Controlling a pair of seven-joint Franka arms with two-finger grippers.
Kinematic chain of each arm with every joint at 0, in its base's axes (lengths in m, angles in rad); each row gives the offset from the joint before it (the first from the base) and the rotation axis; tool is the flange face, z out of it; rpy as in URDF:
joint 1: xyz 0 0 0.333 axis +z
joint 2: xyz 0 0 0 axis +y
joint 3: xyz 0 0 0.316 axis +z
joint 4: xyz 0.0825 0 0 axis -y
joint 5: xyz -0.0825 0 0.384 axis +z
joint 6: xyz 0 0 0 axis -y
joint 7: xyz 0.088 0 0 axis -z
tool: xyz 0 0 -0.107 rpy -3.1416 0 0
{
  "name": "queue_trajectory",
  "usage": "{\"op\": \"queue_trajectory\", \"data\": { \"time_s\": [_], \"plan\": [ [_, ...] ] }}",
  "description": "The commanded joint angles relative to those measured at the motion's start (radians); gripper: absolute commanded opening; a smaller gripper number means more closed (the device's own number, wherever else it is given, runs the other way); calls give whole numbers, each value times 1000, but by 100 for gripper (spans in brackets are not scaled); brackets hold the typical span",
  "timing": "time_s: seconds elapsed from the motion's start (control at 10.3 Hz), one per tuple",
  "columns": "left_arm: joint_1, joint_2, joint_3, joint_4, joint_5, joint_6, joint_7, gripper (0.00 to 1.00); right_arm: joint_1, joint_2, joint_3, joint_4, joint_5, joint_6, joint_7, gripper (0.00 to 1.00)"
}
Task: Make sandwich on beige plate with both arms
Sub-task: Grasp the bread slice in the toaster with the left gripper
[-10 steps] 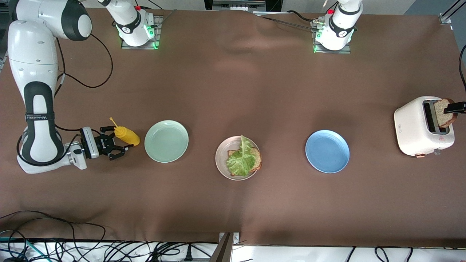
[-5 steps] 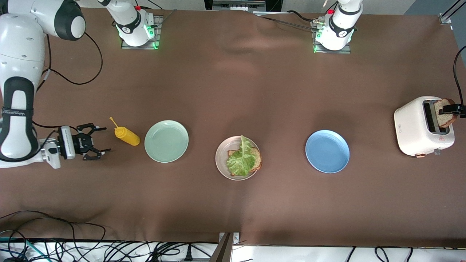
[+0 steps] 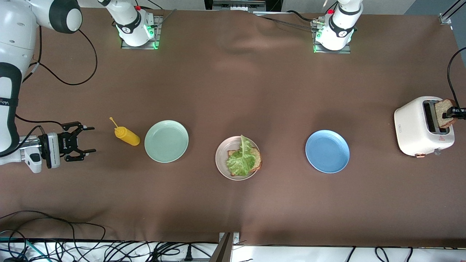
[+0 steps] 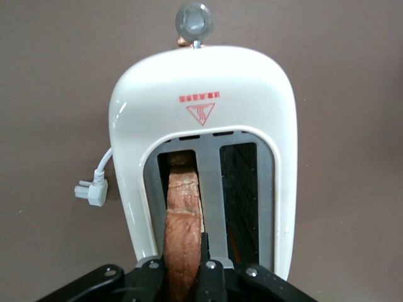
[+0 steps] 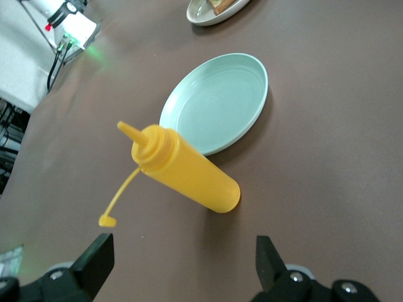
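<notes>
The beige plate (image 3: 220, 155) sits mid-table and holds one brown bread slice (image 3: 258, 157) with a green lettuce leaf (image 3: 240, 159) on it. A second bread slice (image 3: 442, 112) stands in the slot of the white toaster (image 3: 413, 125) at the left arm's end of the table. My left gripper (image 3: 452, 113) is shut on that slice, seen edge-on in the left wrist view (image 4: 183, 214) between the black fingers (image 4: 213, 277). My right gripper (image 3: 86, 139) is open and empty, raised over the table at the right arm's end, beside the mustard bottle (image 3: 127, 135).
The yellow mustard bottle (image 5: 189, 175) stands upright between the right gripper (image 5: 182, 259) and the mint-green plate (image 3: 166, 141). A blue plate (image 3: 327, 151) sits between the beige plate and the toaster. The toaster's plug (image 4: 89, 190) lies beside it.
My right gripper has drawn back from the mustard bottle toward the right arm's end of the table, open and empty. The left gripper has shifted slightly and closed on the bread in the toaster.
</notes>
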Motion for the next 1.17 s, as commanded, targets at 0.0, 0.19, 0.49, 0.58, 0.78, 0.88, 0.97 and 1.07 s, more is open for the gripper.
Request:
{"op": "queue_trajectory", "data": {
  "time_s": [0.0,0.19,0.49,0.58,0.78,0.88,0.97,1.07],
  "plan": [
    [-35,2,0,110,-43,-122,17,0,27,-65,4,5,-65,-25,206,100],
    [-51,-3,-2,165,-43,-196,19,0,82,-133,1,23,-144,-25,378,100],
    [-81,-15,-9,303,-44,-375,22,0,319,-217,-247,-9,-167,-22,563,100],
    [-97,-15,-11,337,-50,-424,19,0,381,-216,-316,-4,-170,-39,562,100],
    [-126,-15,-5,359,-183,-497,-25,0,437,-222,-381,-4,-188,-50,566,100],
    [-138,-14,-3,357,-263,-497,-111,0,437,-240,-369,-14,-199,-36,587,100],
    [-172,-8,-2,343,-329,-497,-198,0,438,-265,-340,-29,-240,-30,671,100],
    [-205,-1,-2,330,-377,-497,-267,0,426,-326,-249,-73,-330,-1,771,100]
  ]
}}
